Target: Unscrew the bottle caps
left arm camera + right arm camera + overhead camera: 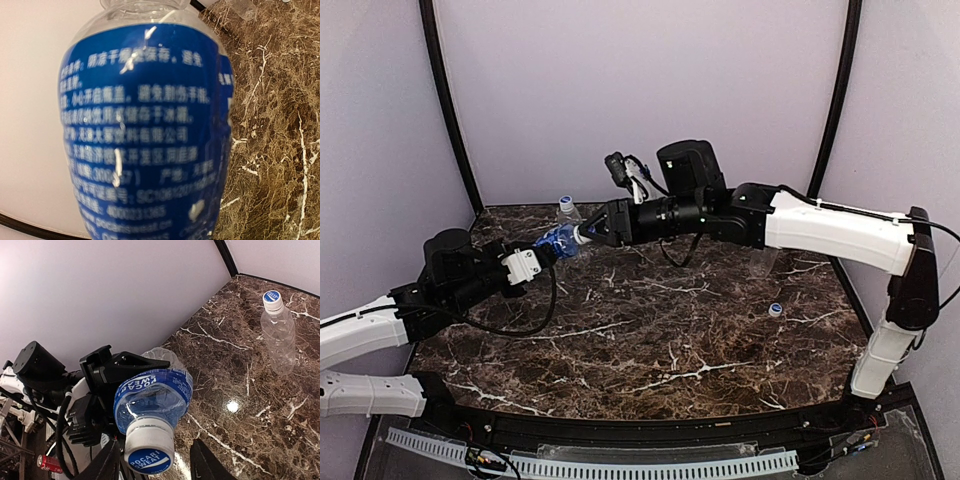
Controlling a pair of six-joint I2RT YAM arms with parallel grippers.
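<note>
My left gripper (542,252) is shut on a blue-labelled bottle (558,240) and holds it tilted above the back left of the table; its label (145,130) fills the left wrist view and hides the fingers. Its black jaw shows against the bottle (150,390) in the right wrist view. The bottle's white cap (148,450) with a blue top points at my right gripper (156,444). That gripper (588,233) stands open, one finger either side of the cap, the right finger clearly apart from it.
An unlabelled clear bottle (277,335) with a blue-topped cap (272,296) stands near the back wall (567,207). A loose cap (775,310) lies on the marble table (650,350) at the right. Black frame posts rise at both back corners.
</note>
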